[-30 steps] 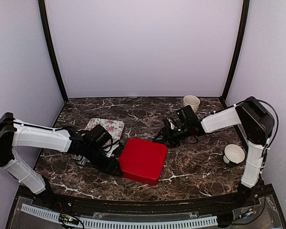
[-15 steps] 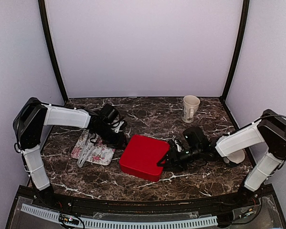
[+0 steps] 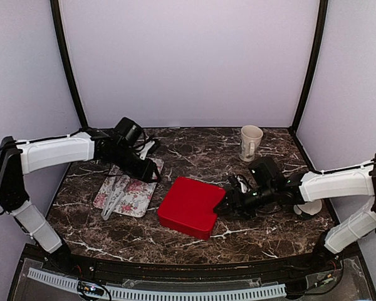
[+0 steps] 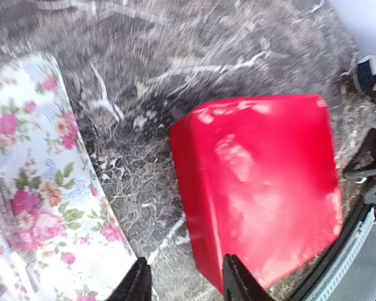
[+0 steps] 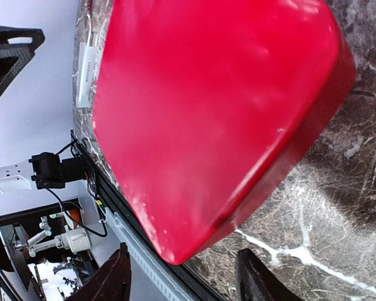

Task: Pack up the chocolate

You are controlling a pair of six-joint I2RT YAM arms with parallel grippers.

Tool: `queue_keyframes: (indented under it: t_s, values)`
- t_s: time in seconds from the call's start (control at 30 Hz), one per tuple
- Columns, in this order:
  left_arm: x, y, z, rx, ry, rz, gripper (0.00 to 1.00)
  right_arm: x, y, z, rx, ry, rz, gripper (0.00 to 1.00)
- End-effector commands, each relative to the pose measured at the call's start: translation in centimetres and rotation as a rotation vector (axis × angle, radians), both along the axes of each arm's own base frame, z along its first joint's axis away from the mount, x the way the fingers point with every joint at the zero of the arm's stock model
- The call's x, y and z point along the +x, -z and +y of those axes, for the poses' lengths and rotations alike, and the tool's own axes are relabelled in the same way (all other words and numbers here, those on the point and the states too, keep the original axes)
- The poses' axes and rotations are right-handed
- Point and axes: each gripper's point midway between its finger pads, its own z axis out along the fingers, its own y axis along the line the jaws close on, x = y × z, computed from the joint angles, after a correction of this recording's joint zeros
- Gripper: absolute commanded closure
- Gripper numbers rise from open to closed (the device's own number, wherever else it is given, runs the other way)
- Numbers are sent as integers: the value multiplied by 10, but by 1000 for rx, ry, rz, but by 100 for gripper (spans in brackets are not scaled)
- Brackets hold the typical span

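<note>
No chocolate shows in any view, so you can count zero balls. My guess is that they are hidden inside the closed red box [image 3: 188, 207] (nothing proves this). The box lies in the middle of the table [image 3: 194, 150], nearly square and a little askew to the table's edge.

The right gripper [image 5: 185, 279] is the nearer one. It is just beside the box's right edge, fingers partly open and empty, with a corner of the box ahead of them. The left gripper [image 4: 185, 285] hangs over the floral cloth [image 3: 128, 191], apart from the box, which lies to its right. Its fingers also stand apart, holding nothing.

You have one box, one mug [image 3: 250, 142], one cloth, one pale utensil [image 3: 111, 199] on it, and one white bowl [image 3: 310, 207] half hidden behind the right arm.
</note>
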Motion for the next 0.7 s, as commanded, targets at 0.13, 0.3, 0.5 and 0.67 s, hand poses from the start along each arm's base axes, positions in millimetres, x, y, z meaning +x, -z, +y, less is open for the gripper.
queue_keyframes:
  t_s: [0.13,0.3,0.5,0.67]
  values:
    - [-62,-14,-3,68,182,-23,67,26,-37,11,-52,-42,-134,46]
    - [-83,14,-31,66,245,22,68,57,-44,21,-91,-56,-175,47]
    - [-92,63,-14,183,209,90,70,111,-37,2,-151,15,-183,47]
    - [-68,47,-5,181,165,56,66,136,-17,3,-192,-3,-171,44]
